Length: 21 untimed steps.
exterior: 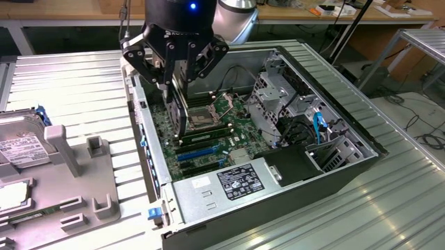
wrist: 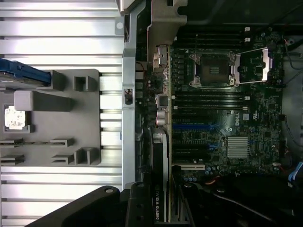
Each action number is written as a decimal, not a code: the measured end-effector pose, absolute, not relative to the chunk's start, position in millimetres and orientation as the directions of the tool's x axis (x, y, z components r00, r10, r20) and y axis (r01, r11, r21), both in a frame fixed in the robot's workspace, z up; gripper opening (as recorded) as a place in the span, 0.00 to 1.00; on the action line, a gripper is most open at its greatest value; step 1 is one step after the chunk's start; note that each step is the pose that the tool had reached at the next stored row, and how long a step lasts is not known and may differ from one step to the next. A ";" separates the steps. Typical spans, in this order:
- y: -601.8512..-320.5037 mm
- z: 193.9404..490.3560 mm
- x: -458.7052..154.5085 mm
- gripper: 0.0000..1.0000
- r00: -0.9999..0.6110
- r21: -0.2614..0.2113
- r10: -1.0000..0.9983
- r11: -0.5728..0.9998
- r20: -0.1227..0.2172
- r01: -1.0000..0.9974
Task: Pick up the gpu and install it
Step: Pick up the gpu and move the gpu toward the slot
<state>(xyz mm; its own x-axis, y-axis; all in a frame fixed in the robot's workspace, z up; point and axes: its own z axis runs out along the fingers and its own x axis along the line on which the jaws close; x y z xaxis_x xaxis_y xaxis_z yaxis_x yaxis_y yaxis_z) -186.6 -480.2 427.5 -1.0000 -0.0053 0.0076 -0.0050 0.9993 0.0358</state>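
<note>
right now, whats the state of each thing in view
gripper, shut on the gpu
gpu, held on edge inside the computer case, over the motherboard
computer case, side open
cpu socket, cover flipped open
hard drive, standing on edge in the grey holder

- The gpu [exterior: 178, 112]: its upper edge is hidden between the fingers of the end effector [exterior: 174, 83], which grip it. Its lower edge touches no slot.
- The hard drive [exterior: 17, 143] is cut off by the exterior view's left edge.
- The grey fixture tray [exterior: 90, 177] runs off the near-left corner.
- Print on the power supply label [exterior: 240, 182] is too small to read.
</note>
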 end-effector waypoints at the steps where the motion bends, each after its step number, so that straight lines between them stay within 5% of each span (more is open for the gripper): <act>1: -480.2 427.5 -184.9 0.27 -1.000 0.036 -0.005 0.999 0.008 -0.005; 21: -480.2 427.5 -153.1 0.27 -1.000 0.036 -0.005 0.999 0.010 -0.005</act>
<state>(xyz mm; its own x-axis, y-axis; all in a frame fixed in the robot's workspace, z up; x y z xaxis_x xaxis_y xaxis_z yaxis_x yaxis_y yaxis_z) -153.1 -480.2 427.5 -0.9999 -0.0053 0.0104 -0.0049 0.9993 0.0358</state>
